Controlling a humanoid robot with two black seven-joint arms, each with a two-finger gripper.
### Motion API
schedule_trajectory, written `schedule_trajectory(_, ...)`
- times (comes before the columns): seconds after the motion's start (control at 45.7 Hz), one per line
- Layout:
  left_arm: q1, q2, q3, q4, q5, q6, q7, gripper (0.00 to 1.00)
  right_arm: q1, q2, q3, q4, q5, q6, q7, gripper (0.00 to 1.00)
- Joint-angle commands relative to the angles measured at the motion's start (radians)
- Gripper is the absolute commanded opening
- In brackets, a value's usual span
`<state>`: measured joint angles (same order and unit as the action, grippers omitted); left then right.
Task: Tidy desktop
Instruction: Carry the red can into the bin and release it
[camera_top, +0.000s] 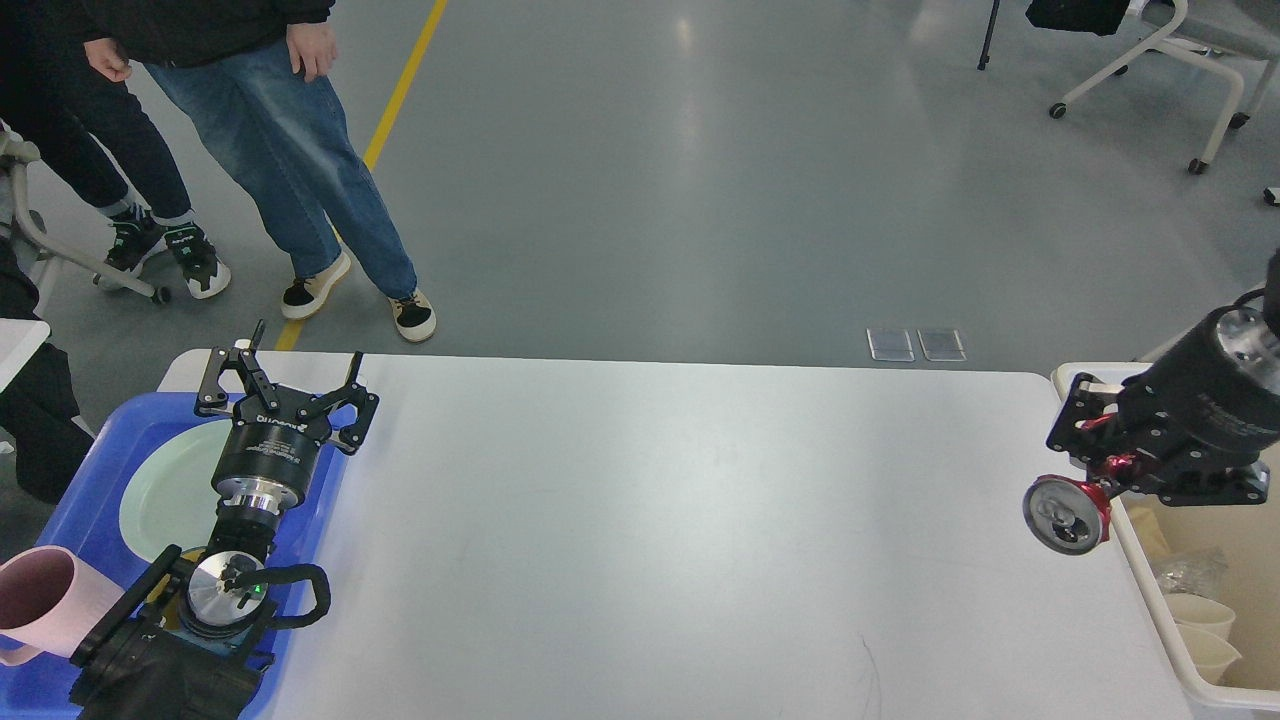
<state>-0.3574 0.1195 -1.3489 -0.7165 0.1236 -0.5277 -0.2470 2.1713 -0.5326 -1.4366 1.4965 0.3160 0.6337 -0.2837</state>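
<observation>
The right claw (1100, 478) is clamped on a red can (1068, 514), held tilted in the air over the right edge of the white surface (660, 520), beside the cream bin (1150, 560). The left claw (285, 385) hangs with fingers spread and nothing between them over the blue tray (75, 500) at the surface's left end.

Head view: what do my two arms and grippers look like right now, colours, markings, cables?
Both arms are black with polished silver joint rings. The left gripper has black skeletal linkage fingers on a black cylindrical body with white lettering; a black cable loops by its wrist, where a small green light glows. The right gripper has the same black cylinder, white lettering and silver ring, with boxy black finger mounts.
</observation>
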Motion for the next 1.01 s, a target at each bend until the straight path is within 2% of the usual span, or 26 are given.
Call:
schedule_trajectory(0.0,0.000,0.000,0.001,0.000,0.001,0.000,0.000,0.96,-0.143,-0.076,0.007,-0.128,-0.003,-0.084,0.000,0.00)
schedule_trajectory(0.197,0.000,0.000,-0.001,0.000,0.001,0.000,0.000,0.96,-0.433,-0.148,0.060,-0.416,-0.008,-0.140,0.008,0.00)
schedule_trajectory(0.35,0.000,0.000,-0.001,0.000,0.001,0.000,0.000,0.96,-0.750,-0.173,0.240,-0.740,-0.009,-0.160,0.009,0.00)
schedule_trajectory(0.438,0.000,0.000,-0.001,0.000,0.001,0.000,0.000,0.96,-0.977,-0.146,0.370,-0.918,-0.009,-0.229,0.008,0.00)
schedule_trajectory(0.547,0.000,-0.001,-0.001,0.000,0.001,0.000,0.000,0.96,-1.203,-0.081,0.487,-1.085,-0.011,-0.371,0.009,0.00)
schedule_trajectory(0.745,0.000,0.000,-0.001,0.000,-0.001,0.000,0.000,0.96,-1.407,0.032,0.499,-1.232,-0.011,-0.571,0.009,0.00)
schedule_trajectory(0.985,0.000,0.000,-0.001,0.000,-0.001,0.000,0.000,0.96,-1.522,0.131,0.490,-1.321,-0.012,-0.766,0.009,0.00)
